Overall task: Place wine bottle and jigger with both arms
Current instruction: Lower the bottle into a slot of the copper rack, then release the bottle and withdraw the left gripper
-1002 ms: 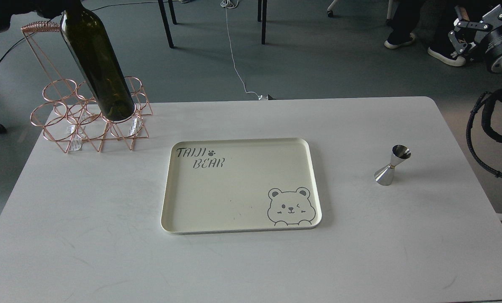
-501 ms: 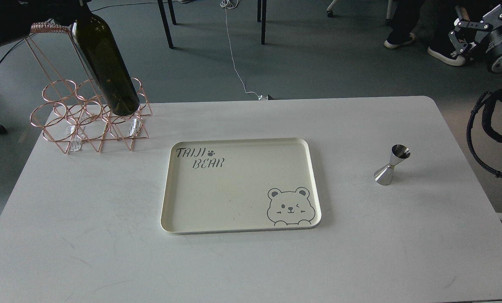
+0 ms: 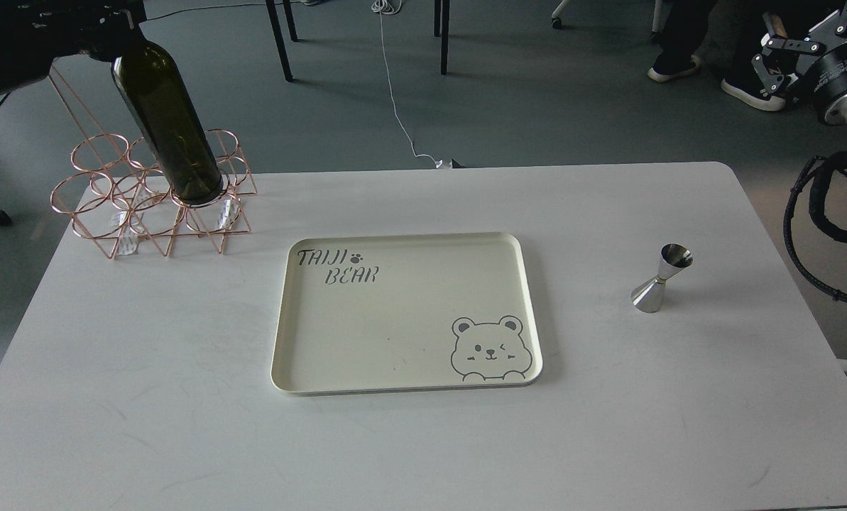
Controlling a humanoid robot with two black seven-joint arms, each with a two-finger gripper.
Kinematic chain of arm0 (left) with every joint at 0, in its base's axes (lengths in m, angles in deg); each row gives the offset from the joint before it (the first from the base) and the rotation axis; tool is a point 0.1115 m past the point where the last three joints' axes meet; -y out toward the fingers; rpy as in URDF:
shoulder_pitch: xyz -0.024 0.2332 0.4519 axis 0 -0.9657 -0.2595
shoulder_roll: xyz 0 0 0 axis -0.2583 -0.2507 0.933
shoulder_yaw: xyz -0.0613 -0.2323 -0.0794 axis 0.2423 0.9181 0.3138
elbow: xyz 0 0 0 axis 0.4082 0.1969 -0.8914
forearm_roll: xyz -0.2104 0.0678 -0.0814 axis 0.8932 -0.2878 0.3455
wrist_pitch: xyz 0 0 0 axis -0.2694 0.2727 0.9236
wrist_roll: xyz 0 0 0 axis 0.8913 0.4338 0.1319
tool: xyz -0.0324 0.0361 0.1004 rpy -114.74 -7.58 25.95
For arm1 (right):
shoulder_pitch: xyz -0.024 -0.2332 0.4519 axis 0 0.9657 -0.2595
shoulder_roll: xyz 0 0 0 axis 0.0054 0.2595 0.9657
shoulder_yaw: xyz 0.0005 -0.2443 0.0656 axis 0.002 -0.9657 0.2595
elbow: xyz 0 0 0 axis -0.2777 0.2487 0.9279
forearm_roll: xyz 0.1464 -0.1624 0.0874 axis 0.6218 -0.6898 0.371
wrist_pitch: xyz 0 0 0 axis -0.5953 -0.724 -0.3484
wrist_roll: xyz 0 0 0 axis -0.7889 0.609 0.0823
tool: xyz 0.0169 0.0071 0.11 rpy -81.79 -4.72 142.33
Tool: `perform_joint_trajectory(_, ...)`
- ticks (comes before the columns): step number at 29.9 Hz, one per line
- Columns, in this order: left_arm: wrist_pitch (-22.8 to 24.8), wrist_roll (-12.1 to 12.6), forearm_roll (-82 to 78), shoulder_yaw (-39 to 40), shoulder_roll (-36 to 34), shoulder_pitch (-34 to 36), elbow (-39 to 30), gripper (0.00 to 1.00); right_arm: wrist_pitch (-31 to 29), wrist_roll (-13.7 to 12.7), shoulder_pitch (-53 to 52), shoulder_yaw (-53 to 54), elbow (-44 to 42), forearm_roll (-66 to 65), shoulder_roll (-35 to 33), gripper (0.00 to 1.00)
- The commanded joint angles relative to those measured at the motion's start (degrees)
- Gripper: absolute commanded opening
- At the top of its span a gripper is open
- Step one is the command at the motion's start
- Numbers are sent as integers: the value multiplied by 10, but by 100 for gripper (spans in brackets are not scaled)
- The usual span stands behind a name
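Note:
The wine bottle [image 3: 167,121] is dark olive-green and leans to the upper left. Its base is held just over a front ring of the copper wire rack [image 3: 104,206] at the table's far left corner. My left gripper [image 3: 104,32] is a dark mass at the top left, closed around the bottle's neck, which it hides. The jigger [image 3: 661,278] stands upright on the table at the right, untouched. My right gripper [image 3: 803,32] hangs off the table's far right, well above and behind the jigger, its fingers apart and empty.
A cream tray [image 3: 529,312] with a bear drawing and "TAIJI BEAR" lettering lies in the middle of the white table [image 3: 182,426]. Black cable loops [image 3: 810,234] of the right arm hang at the right edge. Chair legs and a person's shoes are on the floor beyond.
The bottle's base rose and swung right half a second ago, then came back down and left to just over the rack ring. The left gripper has come further into view. The right arm barely moved.

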Motion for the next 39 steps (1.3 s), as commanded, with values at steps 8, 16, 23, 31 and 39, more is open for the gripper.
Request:
perform_joint_trajectory(8,-1,1,2,-2,15,-20,-1,19,0,1,1,1,-1,0,-2,98)
perform_joint_trajectory(16,-2,1,3,-2,26,-45,-1,25,0,1,2,-1,-2,0,-2,98)
perform_joint_trajectory(23,-5,2,9,-2,29,-55,-1,69,0,1,2,-2,-1,0,-2,98)
perform_joint_trajectory(31,-38,1,36,0,30,-54,-2,86,0,1,3,0,-1,0,-2,98)
perform_joint_trajectory(39,-38,3,321,41,-8,-46,1,97,2,1,3,0,-2,0,-3,99)
